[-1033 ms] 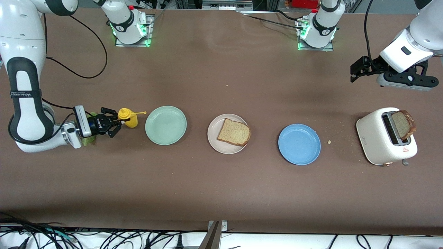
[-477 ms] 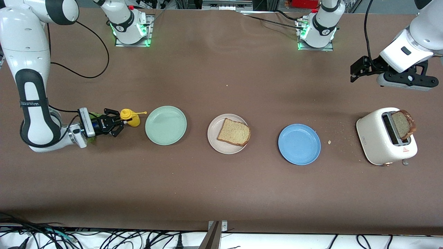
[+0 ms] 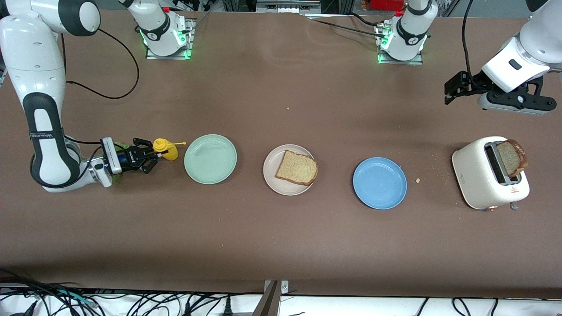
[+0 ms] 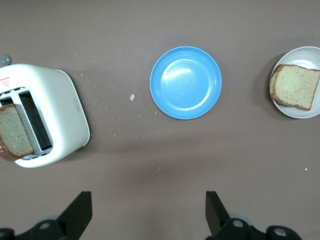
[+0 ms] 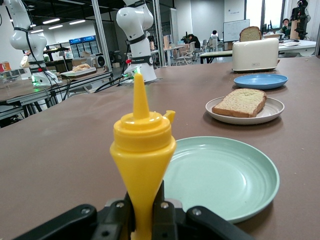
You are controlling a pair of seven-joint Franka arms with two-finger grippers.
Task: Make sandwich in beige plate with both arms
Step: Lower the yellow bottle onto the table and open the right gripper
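Note:
A slice of brown bread (image 3: 297,167) lies on the beige plate (image 3: 274,182) in the middle of the table; the left wrist view shows the same bread (image 4: 296,86) and plate (image 4: 295,112). A second slice (image 3: 511,157) stands in the white toaster (image 3: 483,175). My right gripper (image 3: 153,156) is shut on a yellow squeeze bottle (image 3: 166,149) beside the pale green plate (image 3: 210,159), its fingers pinching the bottle (image 5: 142,145) low down. A bit of green lettuce (image 3: 115,177) shows under the right wrist. My left gripper (image 3: 448,92) hangs open and empty over the table near the toaster.
A blue plate (image 3: 380,183) sits between the beige plate and the toaster, with crumbs (image 3: 418,180) scattered around. Both arm bases stand along the edge farthest from the front camera. Cables run along the table's nearest edge.
My right arm has shifted a little toward the pale green plate, carrying the yellow bottle with it. The left arm has not moved.

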